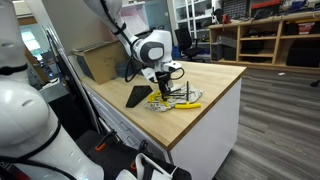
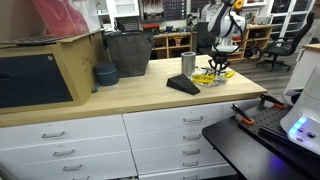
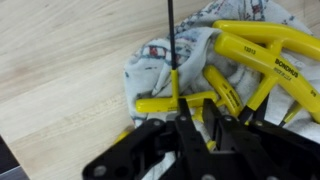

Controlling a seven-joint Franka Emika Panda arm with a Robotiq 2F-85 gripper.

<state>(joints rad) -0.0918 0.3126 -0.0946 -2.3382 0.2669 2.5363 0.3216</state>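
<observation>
**At a Yellow T-Handle Over the Cloth**

The step in hand is the gripper opening. In the wrist view the gripper (image 3: 200, 118) stands over a T-handle driver (image 3: 165, 103), whose yellow crossbar lies on a printed cloth (image 3: 150, 62) and whose dark shaft runs away from the camera. The fingers (image 3: 186, 128) are drawn narrow, side by side along the crossbar and not pressing it.

The driver touches a heap of other yellow-handled tools (image 3: 262, 48) on the same cloth, near the edge of the wooden worktop (image 1: 215, 85). Any lift would call for a straight, slow rise, so that the shaft slips clear of its neighbours and the cloth is not dragged along.

The arm (image 1: 150, 45) bends over from the front of the worktop, its wrist turned straight down. In an exterior view the gripper (image 2: 218, 62) is low on the heap, just beside a black wedge (image 2: 183, 85).
</observation>
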